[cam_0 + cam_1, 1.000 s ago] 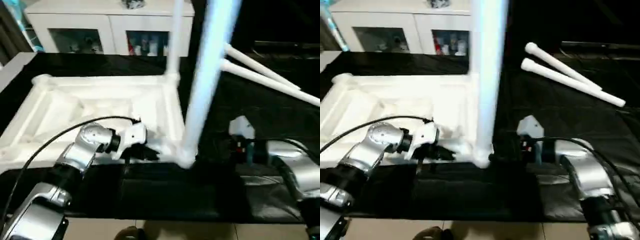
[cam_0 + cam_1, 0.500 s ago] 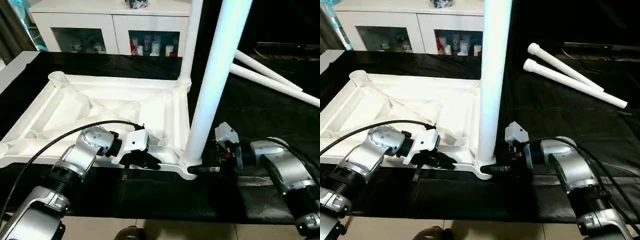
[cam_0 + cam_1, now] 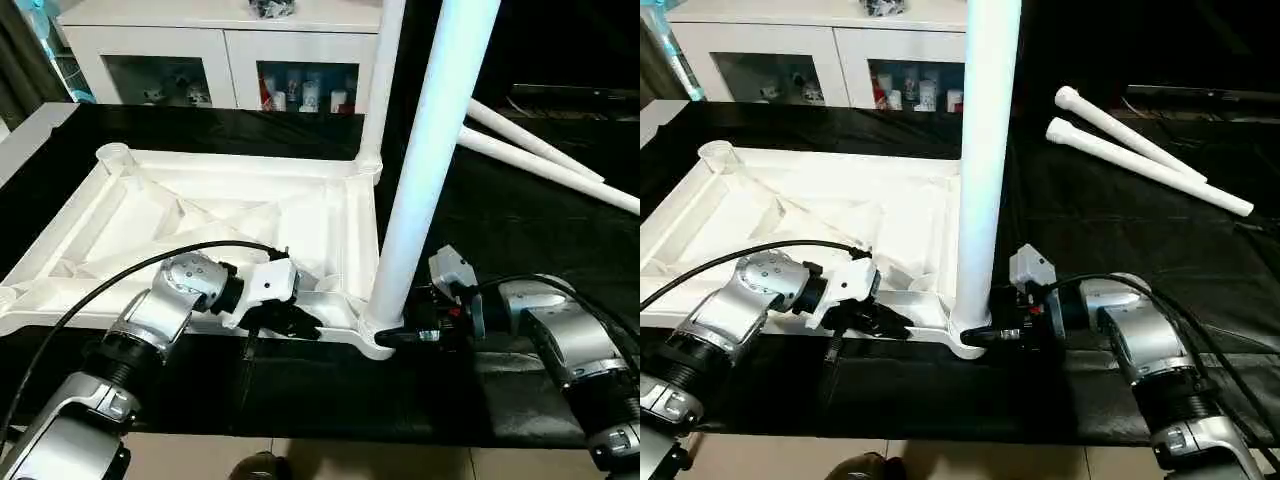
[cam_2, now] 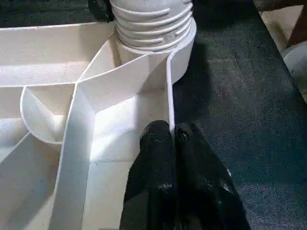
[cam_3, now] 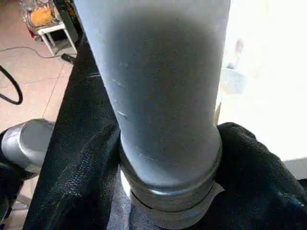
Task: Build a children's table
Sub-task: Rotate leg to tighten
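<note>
A: Right wrist view: right pincer (image 5: 168, 158) hugs the leg (image 3: 425, 170) at its base, upright in the near corner socket.

B: Left pincer (image 4: 173, 143) clenched on the top's (image 3: 200, 215) rim. Screwing step; next likely turn, regrasp.

Silver forearms (image 3: 150, 325), black cables (image 3: 120, 275), black-fingered grippers, white wrist housings.

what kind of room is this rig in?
Likely a home-style room or a lab mock-up of one: white cabinet with glass doors holding small items, tiled floor, black-covered work table.
</note>
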